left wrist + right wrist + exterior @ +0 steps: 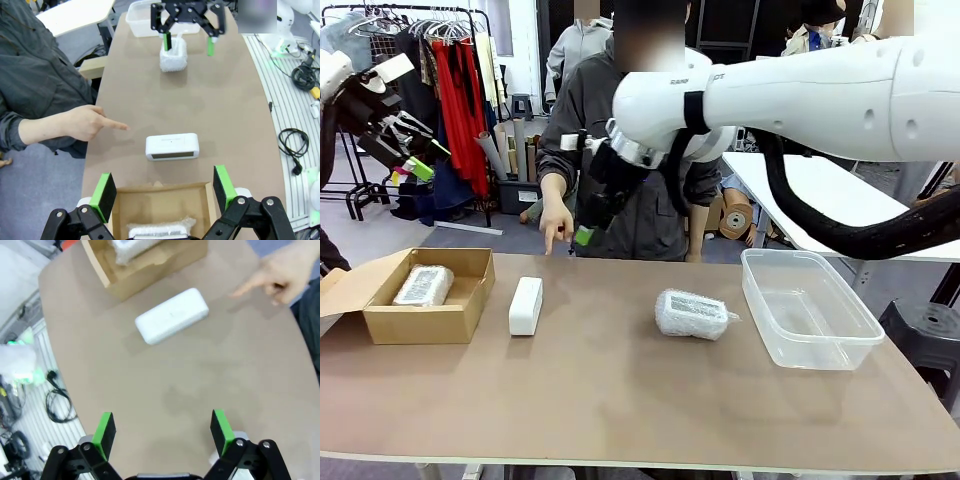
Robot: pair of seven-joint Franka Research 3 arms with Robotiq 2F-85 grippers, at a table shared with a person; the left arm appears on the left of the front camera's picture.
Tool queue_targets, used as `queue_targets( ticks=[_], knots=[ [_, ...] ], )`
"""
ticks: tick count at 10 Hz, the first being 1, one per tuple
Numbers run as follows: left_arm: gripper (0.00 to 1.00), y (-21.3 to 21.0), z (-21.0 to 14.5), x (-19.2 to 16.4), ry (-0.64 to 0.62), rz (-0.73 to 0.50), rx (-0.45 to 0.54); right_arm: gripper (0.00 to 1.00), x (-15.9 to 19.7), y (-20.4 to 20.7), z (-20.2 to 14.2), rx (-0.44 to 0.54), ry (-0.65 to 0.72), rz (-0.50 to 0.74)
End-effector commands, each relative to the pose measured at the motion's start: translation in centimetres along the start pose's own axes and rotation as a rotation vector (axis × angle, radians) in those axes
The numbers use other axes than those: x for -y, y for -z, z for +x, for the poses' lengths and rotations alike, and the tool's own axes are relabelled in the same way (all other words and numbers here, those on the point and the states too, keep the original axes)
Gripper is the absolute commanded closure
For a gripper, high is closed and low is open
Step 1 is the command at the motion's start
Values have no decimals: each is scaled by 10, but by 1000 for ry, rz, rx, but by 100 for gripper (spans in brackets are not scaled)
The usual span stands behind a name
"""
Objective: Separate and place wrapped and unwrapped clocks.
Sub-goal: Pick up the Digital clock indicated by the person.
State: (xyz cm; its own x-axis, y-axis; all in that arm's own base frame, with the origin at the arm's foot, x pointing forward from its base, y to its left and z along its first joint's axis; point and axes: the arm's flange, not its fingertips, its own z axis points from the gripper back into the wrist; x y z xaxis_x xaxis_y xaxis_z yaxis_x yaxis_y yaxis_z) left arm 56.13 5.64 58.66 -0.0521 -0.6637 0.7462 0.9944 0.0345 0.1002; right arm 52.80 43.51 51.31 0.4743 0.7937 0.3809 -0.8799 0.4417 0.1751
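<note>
My left fingers [106, 196] stand wide apart with nothing between their green pads, raised above the open brown cardboard box [205, 200] at my left end of the brown table [225, 110]. Inside that box lies one rectangular clock wrapped in crinkly clear plastic [423, 285], resting against the box's far wall. Just beyond the box's right side, near it but not touching, the bare smooth white rounded clock [172, 146] lies flat on the tabletop. The person's hand [85, 122] reaches over the far edge with one finger stretched out toward the table beside that white clock, its tip short of touching the clock. My right gripper [163, 426] is also spread wide and empty, hanging above the bare tabletop with its pads pointing down and the white clock ahead of it. From my left wrist I see that same gripper hanging over the middle of the table, one of its fingers crossing in front of the second plastic-wrapped clock with a grey speckled face [692, 314]; whether it touches the wrap I cannot tell. This second wrapped clock sits on the table, well apart from the white one and near the clear rectangular plastic tub [760, 300] at my right end.
</note>
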Motion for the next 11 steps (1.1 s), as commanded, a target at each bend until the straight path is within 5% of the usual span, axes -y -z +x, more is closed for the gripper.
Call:
queue_targets(
  ticks=[1, 6, 11],
  knots=[
    [0, -2, 0, 2, 16, -1, 2, 0, -25, 10, 46, -15, 23, 21],
    [0, -2, 0, 2, 16, -1, 2, 0, -67, 72, 104, -148, 323, -113],
    [0, -2, 0, 2, 16, -1, 2, 0, -62, 124, 109, -107, 532, -340]
  ],
)
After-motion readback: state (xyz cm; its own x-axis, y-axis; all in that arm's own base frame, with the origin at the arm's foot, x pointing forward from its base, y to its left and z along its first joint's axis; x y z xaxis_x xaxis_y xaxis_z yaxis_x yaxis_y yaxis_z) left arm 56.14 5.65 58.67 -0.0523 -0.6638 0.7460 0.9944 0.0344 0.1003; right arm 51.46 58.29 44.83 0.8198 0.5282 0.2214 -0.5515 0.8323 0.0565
